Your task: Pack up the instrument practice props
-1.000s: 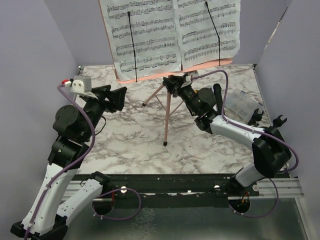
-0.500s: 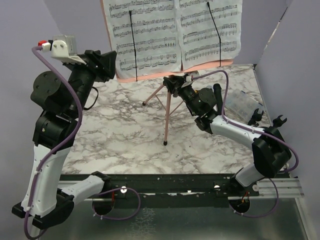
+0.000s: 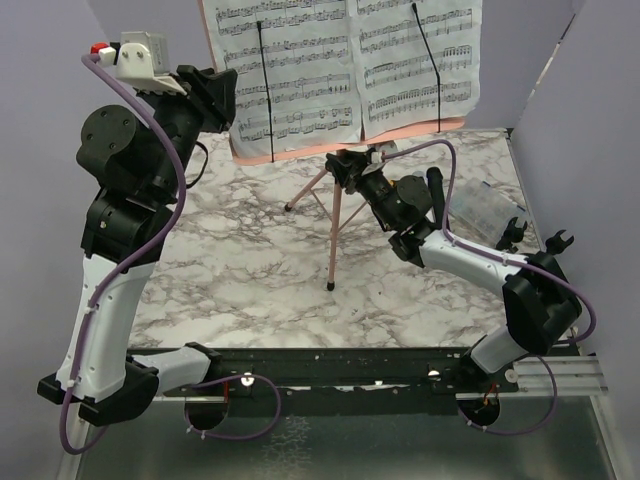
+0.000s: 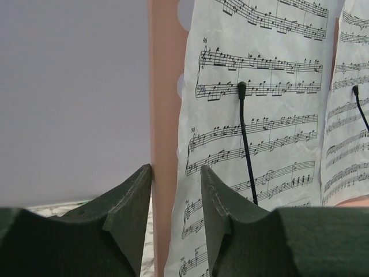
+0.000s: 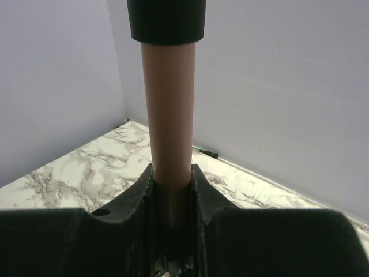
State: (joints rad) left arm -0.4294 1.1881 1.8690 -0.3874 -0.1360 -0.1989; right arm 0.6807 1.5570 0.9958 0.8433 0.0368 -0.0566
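**Edges and free room.** Lilac walls (image 3: 60,120) close in the marble table (image 3: 250,270) on the left, back and right. A black rail (image 3: 350,365) with both arm bases runs along the near edge. Bare tabletop lies in front of the music stand (image 3: 335,235) and to its left. A clear plastic box (image 3: 485,208) sits in the right rear corner, near the right wall. The stand's board rises close to the back wall, and the frame cuts off its top.

**Stand.** It stands upright at mid-table toward the back, a slim pink pole on spread tripod legs (image 3: 300,198). Only the lower lip (image 3: 420,127) and left edge of its pink board show. Two white sheet-music pages (image 3: 290,70) lie side by side on the board, each crossed by a thin black wire arm (image 3: 265,90).

**Left gripper** (image 3: 222,95). It is raised to the board's left edge. In the wrist view its fingers (image 4: 124,213) stand partly apart and grip nothing. The board edge (image 4: 164,115) shows in the gap beyond them, and contact cannot be judged.

**Right gripper** (image 3: 352,165). It is clamped on the pole just under the board. In the wrist view the pole (image 5: 170,115) runs upright between the closed fingers (image 5: 138,196), below a black collar (image 5: 167,20).

**Surface.** The tabletop is white marble with grey veins, and the walls are plain.
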